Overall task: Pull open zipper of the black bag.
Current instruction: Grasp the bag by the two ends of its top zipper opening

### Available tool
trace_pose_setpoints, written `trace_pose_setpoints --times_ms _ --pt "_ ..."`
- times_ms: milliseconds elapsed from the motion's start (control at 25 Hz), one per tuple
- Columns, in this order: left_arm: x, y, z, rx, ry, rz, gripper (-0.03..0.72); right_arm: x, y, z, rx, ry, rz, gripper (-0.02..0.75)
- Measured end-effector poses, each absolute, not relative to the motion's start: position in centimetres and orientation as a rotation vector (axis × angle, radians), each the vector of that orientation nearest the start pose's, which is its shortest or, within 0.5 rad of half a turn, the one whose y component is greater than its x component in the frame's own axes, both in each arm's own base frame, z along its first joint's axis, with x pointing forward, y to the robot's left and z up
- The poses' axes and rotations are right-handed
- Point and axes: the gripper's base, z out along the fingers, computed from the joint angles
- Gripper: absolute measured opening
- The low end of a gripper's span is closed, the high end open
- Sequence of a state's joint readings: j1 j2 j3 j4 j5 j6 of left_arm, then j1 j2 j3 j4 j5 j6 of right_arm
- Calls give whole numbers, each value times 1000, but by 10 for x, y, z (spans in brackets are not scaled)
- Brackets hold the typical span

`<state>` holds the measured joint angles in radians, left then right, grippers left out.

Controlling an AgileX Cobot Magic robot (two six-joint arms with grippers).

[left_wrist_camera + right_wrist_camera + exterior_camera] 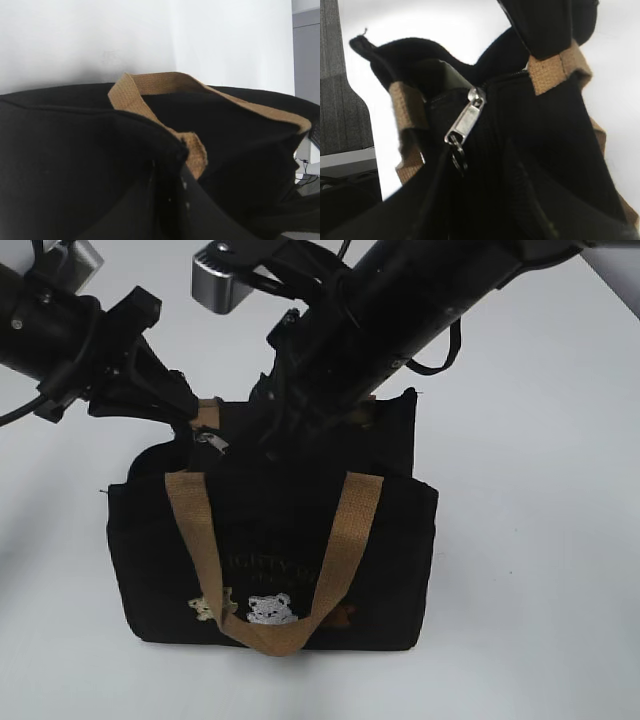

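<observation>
Left: the left gripper [185, 405] is clenched on the upper left corner of the black bag [270, 540], pinching fabric beside the rear tan handle [207, 412] and steadying that end; in the left wrist view dark fabric and webbing fill much of the frame.

Centre: the bag stands upright on the white table [540, 540], its front tan handle [270, 570] hanging in a loop over the embroidered bears [268, 608]. The zipper [465, 120] runs along the top edge; its silver pull tab [213, 438] lies near the left end, just beside the left gripper.

Right: the right gripper [275, 430] reaches down over the top of the bag, just right of the tab. In the right wrist view the tab hangs free with a small ring [458, 159] below it; nothing visibly pinches it. These jaws are partly open.

Step in hand, as judged: approach to the tab, with the bag already braced. The next move calls for the right gripper to centre on the tab, close firmly on the thin metal, then draw it along the zip line away from the held corner while the left grip resists.
</observation>
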<state>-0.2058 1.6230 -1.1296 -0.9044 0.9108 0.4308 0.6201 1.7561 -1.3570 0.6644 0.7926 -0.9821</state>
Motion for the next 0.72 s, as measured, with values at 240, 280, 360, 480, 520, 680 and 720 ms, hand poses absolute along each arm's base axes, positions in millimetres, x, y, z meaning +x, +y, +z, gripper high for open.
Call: trace_pose_setpoints --times_ms 240,280,360,480,520,680,720 --pt "308 -122 261 197 2626 -1030 30 289 255 261 -1478 2075 630 171" --pt "308 -122 261 197 2626 -1030 30 289 255 261 -1482 2075 626 134" --pt "308 -122 261 197 2626 -1030 30 290 255 261 -1492 2071 612 49" --pt "308 -122 261 196 2625 -1033 30 288 252 266 -1504 2052 587 20" --pt "307 -123 261 196 2624 -1038 30 288 251 268 -1511 2044 575 18" --pt "307 -125 262 191 2620 -1054 30 285 246 279 -1520 2021 518 14" --pt "307 -125 263 189 2618 -1061 30 284 244 283 -1514 2021 504 14"
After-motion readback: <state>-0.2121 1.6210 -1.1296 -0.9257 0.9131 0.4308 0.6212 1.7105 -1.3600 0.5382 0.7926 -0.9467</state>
